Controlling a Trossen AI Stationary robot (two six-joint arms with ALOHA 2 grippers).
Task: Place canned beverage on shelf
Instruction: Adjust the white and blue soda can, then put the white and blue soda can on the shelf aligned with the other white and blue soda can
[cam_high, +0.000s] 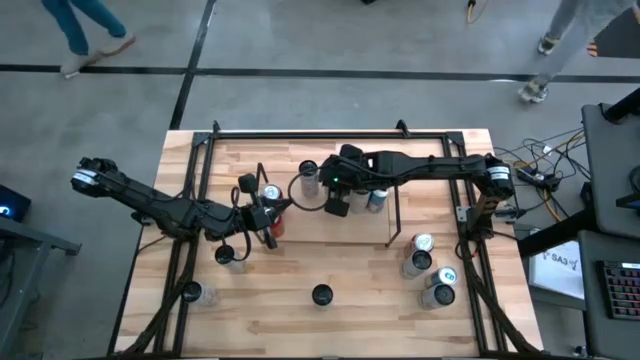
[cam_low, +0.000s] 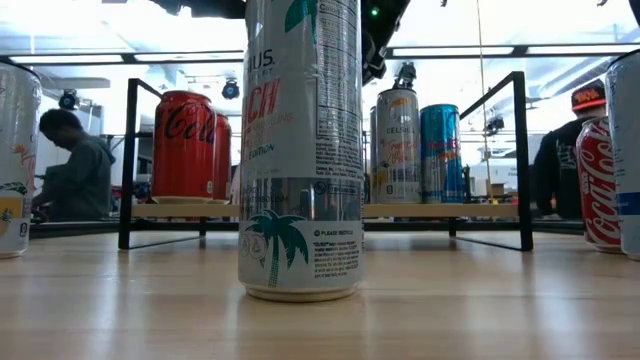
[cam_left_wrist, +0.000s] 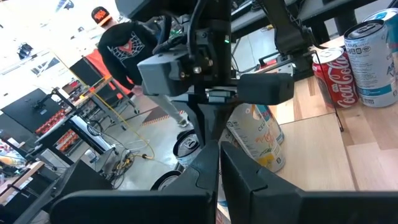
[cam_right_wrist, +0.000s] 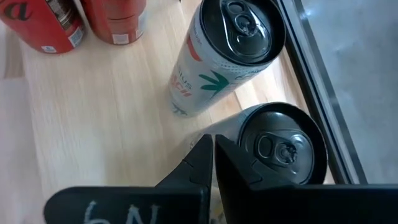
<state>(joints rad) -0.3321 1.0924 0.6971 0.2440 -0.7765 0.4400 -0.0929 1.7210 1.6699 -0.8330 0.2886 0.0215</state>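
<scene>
Several cans are already standing on the shelf (cam_low: 521, 150): red cola cans (cam_low: 185, 145) at one end, a silver can (cam_low: 397, 145) and a blue can (cam_low: 440, 150) at the other. Both arms are hanging over that rack and neither is carrying anything. The right gripper (cam_high: 338, 200) is sitting clenched and empty just above two upright cans near the shelf's back edge, and the left gripper (cam_high: 268, 213) is likewise pinched shut on nothing beside the red cans. So I am reading this as the gap between placings, with the next fetch not yet begun. Loose drinks are waiting on the open table: a lone can (cam_high: 321, 295) at front centre, a group of cans (cam_high: 415, 263) on the right side, and others at the front left. For the next move, one arm is going to need to lift clear of the shelf's wire frame, spread its fingers, and come down around a loose can without knocking its neighbours
</scene>
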